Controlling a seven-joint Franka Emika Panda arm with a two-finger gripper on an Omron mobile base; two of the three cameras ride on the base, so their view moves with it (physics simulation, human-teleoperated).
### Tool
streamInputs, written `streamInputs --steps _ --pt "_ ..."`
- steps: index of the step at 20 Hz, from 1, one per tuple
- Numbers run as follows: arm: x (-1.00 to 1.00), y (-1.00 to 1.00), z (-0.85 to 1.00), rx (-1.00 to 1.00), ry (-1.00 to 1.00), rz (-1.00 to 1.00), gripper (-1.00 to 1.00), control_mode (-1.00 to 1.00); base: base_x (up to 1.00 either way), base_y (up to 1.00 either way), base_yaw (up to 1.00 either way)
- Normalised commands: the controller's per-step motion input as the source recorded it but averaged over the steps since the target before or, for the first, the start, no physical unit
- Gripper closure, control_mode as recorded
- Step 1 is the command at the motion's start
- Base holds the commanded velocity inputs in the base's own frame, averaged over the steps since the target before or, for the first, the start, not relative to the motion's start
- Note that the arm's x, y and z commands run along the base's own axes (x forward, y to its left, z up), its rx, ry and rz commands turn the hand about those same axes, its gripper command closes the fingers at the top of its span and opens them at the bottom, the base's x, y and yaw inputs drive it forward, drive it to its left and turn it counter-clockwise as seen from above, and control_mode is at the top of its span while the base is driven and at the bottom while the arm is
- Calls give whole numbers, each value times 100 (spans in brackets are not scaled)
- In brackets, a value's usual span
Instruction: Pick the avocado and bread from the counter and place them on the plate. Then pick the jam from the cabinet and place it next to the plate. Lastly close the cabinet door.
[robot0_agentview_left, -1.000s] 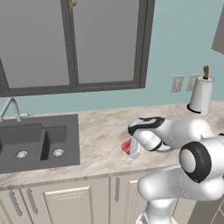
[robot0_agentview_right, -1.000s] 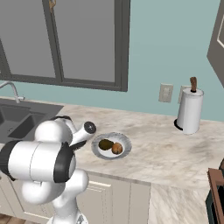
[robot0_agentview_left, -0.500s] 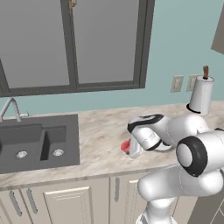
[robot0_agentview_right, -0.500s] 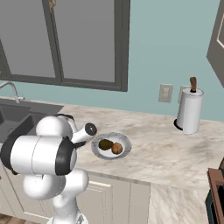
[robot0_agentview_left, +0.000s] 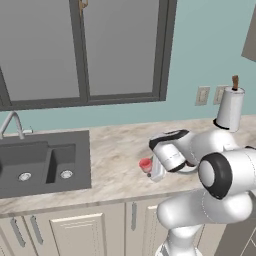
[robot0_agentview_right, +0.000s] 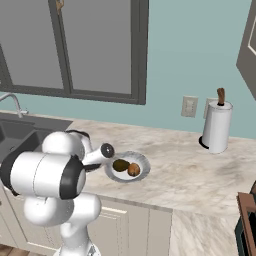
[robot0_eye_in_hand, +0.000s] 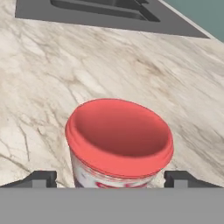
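Observation:
The jam (robot0_eye_in_hand: 118, 140), a squat jar with a red top, stands upright on the beige counter (robot0_eye_in_hand: 65, 65). My gripper (robot0_eye_in_hand: 110, 179) is open around it, one fingertip on each side and clear of the jar's wall. In the left base view the jam (robot0_agentview_left: 145, 164) sits just left of the gripper (robot0_agentview_left: 156, 170). On the plate (robot0_agentview_right: 142, 160), to the right of the hand, lie the dark green avocado (robot0_agentview_right: 120, 165) and the orange-brown bread (robot0_agentview_right: 133, 170). A grey panel (robot0_agentview_right: 248, 55) cuts into the top right corner; I cannot tell whether it is the cabinet door.
The dark sink (robot0_agentview_left: 35, 160) with its tap lies to the left of the jam. A paper towel roll (robot0_agentview_right: 216, 127) stands at the back right by the wall sockets. Bare counter (robot0_agentview_right: 190, 170) stretches right of the plate.
The jaws have spread apart and let go of the jam, which now stands on the counter by itself. The arm has barely moved.

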Motion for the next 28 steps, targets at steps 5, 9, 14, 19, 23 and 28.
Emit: streamInputs --steps 5,9,14,19,23,28 --pt "0 -48 -9 0 0 0 -100 -100 0 0 0" --pt "-2 -41 -3 0 0 0 -100 -100 0 0 0" --pt "-8 -15 61 0 0 -1 -100 -100 0 0 0" --pt "-9 7 100 -11 0 -2 -100 -100 0 0 0" --pt "-24 12 100 -17 0 0 -100 -100 0 0 0" --pt "-46 -2 63 -13 0 -7 -100 -100 0 0 0"
